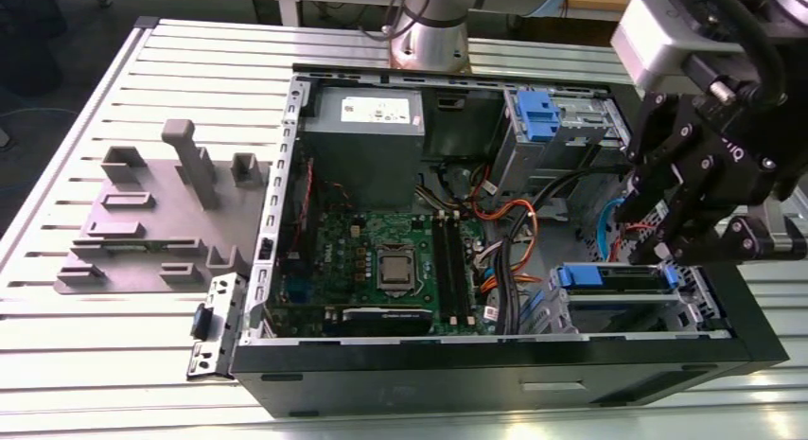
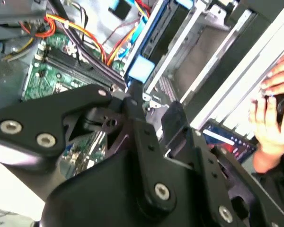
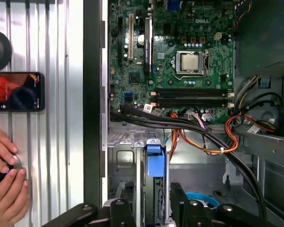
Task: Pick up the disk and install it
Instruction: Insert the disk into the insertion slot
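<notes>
The disk (image 1: 612, 276) sits edge-up in the drive cage at the case's front corner, on the exterior view's right, with its bright blue bracket on top. Both wrist views show its blue end tab (image 3: 155, 161) (image 2: 141, 68). My black gripper (image 1: 676, 251) hangs just over that end of the disk. In the first wrist view my gripper (image 3: 151, 208) is partly closed, one finger (image 3: 122, 213) on each side of the disk's top edge. Its linkage (image 2: 146, 142) hides the disk's body in the second wrist view.
The open computer case (image 1: 272, 260) lies on a slatted metal table (image 1: 114, 364). It holds a motherboard (image 1: 404, 260), a grey power box (image 1: 366, 118), orange and black cables (image 3: 203, 137) and a second blue-tabbed bay (image 1: 536, 114). A grey fixture (image 1: 165, 213) stands beside it. A person's hands (image 3: 4, 189) and a phone (image 3: 16, 91) lie near the case.
</notes>
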You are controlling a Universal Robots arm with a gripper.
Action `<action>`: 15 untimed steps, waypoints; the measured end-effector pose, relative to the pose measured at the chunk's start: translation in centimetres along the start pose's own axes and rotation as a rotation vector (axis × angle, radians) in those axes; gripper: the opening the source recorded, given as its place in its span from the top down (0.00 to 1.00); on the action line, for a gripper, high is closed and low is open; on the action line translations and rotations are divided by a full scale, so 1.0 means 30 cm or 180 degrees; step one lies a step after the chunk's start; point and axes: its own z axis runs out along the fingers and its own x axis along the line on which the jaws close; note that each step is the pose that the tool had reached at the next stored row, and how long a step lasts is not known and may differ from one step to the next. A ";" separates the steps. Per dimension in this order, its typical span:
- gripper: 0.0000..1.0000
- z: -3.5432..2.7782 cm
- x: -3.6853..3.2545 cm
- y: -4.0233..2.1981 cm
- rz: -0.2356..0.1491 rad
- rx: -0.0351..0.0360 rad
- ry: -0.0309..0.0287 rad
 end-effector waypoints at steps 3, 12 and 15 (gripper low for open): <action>0.56 0.018 0.001 0.001 0.0000 0.0000 0.0000; 0.88 0.073 0.004 0.001 0.0000 0.0000 0.0000; 0.89 0.091 0.005 0.002 0.0000 0.0000 0.0000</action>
